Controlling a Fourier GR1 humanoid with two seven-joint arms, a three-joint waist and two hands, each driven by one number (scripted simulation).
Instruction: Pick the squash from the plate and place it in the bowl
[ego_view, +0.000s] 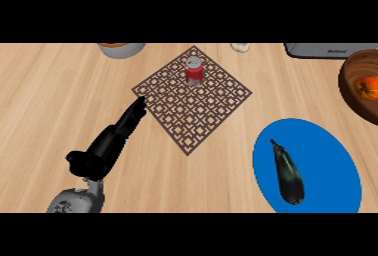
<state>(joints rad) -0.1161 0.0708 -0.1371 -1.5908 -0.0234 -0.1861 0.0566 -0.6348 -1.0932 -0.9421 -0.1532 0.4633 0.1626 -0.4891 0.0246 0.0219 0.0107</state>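
The left hand (111, 142) is glossy black with slender tapered fingers. Its rounded grey forearm (75, 200) bears small dark speckled markings near the wrist.

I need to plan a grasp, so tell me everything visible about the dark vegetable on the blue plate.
The dark purple, glossy elongated vegetable looks more like an eggplant than a squash. It lies flat on the round blue plate, thin stem end toward the upper left, thicker rounded end toward the lower right near the plate's lower rim. Only the plate touches it; no hand is near.
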